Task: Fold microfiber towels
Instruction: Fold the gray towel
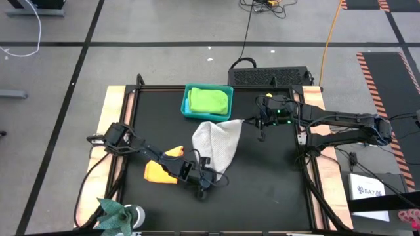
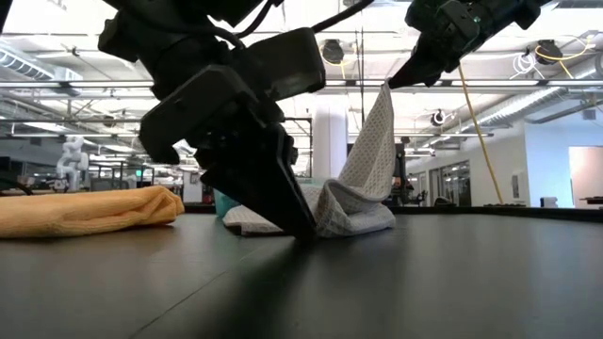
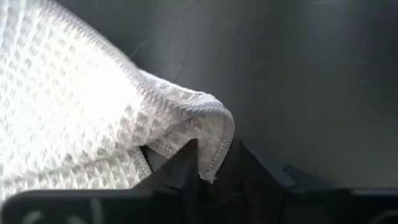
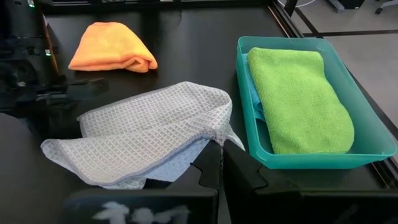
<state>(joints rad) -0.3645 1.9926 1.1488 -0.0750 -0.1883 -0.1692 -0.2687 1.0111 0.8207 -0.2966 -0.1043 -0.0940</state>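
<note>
Two grippers are at the light grey towel (image 1: 218, 145) mid-bench: the right gripper (image 4: 219, 163) lifts its far corner, the left gripper (image 3: 214, 163) is closing on its near corner on the surface.

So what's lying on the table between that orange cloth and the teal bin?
The light grey towel, held by the right gripper. The right wrist view shows it between the orange towel and the bin; the high view agrees.

Grey towel (image 1: 218, 143) mid-table, between left gripper (image 1: 205, 186) at its near corner and right gripper (image 1: 252, 122) at its far corner — bin (image 1: 186, 99) behind it, green towel (image 1: 210, 100) inside; orange towel (image 1: 162, 170) left of the grey.
</note>
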